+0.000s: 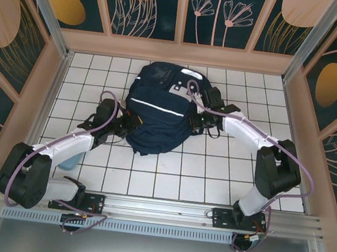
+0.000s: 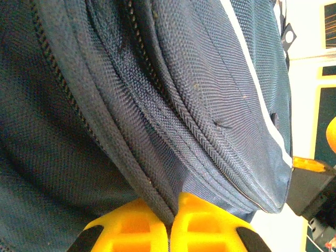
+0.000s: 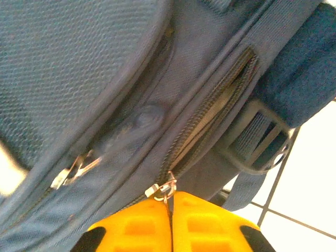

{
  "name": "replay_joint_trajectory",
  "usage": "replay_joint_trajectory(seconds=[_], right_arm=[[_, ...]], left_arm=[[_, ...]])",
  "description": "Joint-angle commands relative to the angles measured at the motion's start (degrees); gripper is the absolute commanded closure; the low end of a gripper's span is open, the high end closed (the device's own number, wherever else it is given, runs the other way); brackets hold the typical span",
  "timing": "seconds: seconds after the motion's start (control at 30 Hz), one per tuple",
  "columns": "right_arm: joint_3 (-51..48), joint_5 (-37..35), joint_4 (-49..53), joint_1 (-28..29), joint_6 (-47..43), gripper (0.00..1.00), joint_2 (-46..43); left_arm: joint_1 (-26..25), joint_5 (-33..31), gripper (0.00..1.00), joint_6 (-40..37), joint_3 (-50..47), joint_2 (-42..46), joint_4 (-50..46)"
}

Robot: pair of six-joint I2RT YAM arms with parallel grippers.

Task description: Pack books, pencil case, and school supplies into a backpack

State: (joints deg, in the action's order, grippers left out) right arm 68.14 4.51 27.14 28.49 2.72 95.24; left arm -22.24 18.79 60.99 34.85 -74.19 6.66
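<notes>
Twice found a clenched grip, once per arm. Found left fingers (image 2: 176,215) pressed together on a raised seam of backpack (image 1: 157,115) fabric, the fold pinched between the yellow tips. Found right fingers (image 3: 177,210) closed tip to tip, a small metal zip pull (image 3: 163,190) nipped at their ends. Noted, just above that pull, a zip (image 3: 210,121) standing partly open, with pale lining visible in the gap. Noted a grey buckle (image 3: 257,139) on a strap (image 3: 239,189) beside the zip, at the backpack's edge, over white tile. Viewed from above: left fingers at the backpack's lower left side, right fingers at its right side, one arm reaching in from each flank. Located backpack lying flat on the white-tiled desk (image 1: 168,176), around the middle and toward the far wall, front face up, white stripe (image 1: 155,107) running across it. Logged a pale blue item (image 1: 70,161) on the desk under the left forearm, well apart from the backpack; unable to tell what.
</notes>
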Motion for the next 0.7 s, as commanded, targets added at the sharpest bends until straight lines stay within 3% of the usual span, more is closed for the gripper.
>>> replay_joint_trajectory(seconds=[0.0,0.17,0.47,0.57,0.67], right_arm=[[4.7,-18.0,4.5,-6.2,-0.5,0.84,1.4],[3.5,-10.4,1.7,-6.0,2.8,0.55,-3.9],[1.1,-0.3,-1.5,-6.1,8.0,0.46,-9.9],[1.8,5.2,-2.4,-5.6,11.6,0.46,-8.4],[1.2,11.6,-6.3,-5.1,19.6,0.51,-7.1]], left_arm=[[2.6,-11.1,1.0,-2.8,0.0,2.3,-7.8],[2.6,-8.9,0.79,-4.9,1.2,4.1,-7.9],[2.6,-7.7,0.46,-5.7,3.6,3.9,-9.9],[2.6,-9.7,0.35,-6.0,4.8,5.0,-11.6],[2.7,-12.9,0.31,-7.9,6.2,6.0,-14.0]])
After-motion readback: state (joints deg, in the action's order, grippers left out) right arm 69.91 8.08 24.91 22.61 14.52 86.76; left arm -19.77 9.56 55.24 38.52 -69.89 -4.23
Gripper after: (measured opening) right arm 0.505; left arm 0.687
